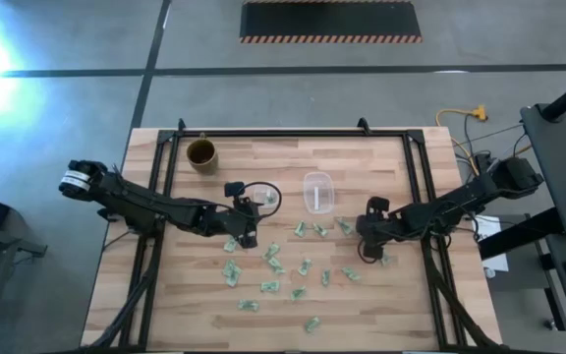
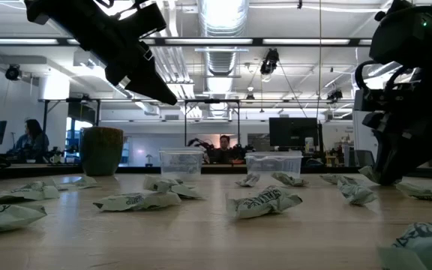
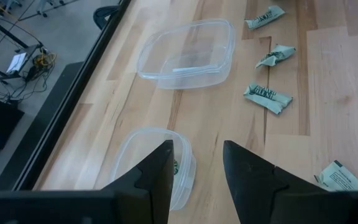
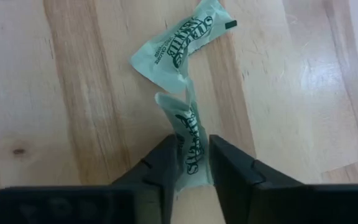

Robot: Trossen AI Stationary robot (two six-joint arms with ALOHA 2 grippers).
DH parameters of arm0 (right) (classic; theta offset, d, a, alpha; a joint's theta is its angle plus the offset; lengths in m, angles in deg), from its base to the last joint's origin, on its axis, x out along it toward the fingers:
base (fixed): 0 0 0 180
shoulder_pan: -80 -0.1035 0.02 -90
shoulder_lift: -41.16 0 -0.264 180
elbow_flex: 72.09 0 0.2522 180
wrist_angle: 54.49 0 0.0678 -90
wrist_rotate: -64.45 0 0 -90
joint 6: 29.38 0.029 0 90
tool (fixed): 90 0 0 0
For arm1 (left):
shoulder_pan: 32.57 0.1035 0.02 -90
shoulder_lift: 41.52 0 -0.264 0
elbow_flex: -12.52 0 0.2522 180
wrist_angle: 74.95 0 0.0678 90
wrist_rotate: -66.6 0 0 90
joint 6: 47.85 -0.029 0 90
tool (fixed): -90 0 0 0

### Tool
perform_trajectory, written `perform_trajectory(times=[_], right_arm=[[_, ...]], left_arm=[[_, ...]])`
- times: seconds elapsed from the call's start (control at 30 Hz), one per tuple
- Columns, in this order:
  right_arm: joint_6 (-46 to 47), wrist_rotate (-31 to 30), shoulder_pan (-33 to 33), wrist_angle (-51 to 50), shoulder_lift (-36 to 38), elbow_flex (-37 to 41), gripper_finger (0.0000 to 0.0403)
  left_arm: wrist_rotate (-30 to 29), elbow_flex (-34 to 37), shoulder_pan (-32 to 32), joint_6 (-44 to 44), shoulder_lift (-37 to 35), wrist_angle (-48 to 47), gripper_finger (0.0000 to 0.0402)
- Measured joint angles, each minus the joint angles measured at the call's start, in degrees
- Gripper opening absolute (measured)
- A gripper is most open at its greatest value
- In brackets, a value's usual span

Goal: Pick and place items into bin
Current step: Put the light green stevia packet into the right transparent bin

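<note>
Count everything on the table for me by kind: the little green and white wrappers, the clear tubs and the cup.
green-and-white wrappers: about 17 (a few overlap, so the count is not exact)
clear plastic tubs: 2
brown cup: 1
Total: about 20

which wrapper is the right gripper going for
The wrapper between the right gripper's fingers, near the right edge of the scatter. A second wrapper touches its far end; most of the others lie farther left.
</note>
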Motion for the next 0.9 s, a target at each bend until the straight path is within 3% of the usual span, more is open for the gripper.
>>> perform_trajectory(times=[0.23,0.47,0.67,0.9], right_arm=[[0.02,-1.81,0.00,-0.06,2.01,0.01,0.0014],[-0.96,-3.83,0.04,-0.07,6.57,0.01,0.0009],[-4.61,-11.20,0.40,0.88,10.33,-2.38,0.0009],[-21.41,-13.13,3.44,16.34,9.34,-4.90,0.0009]], left_arm=[[0.00,0.02,0.00,0.00,0.00,0.00,0.0123],[-0.01,0.02,0.04,0.00,0.00,0.00,0.0123],[-0.26,0.04,0.04,-0.02,0.00,0.46,0.0123],[-0.35,0.04,0.04,-0.20,0.02,1.99,0.0123]])
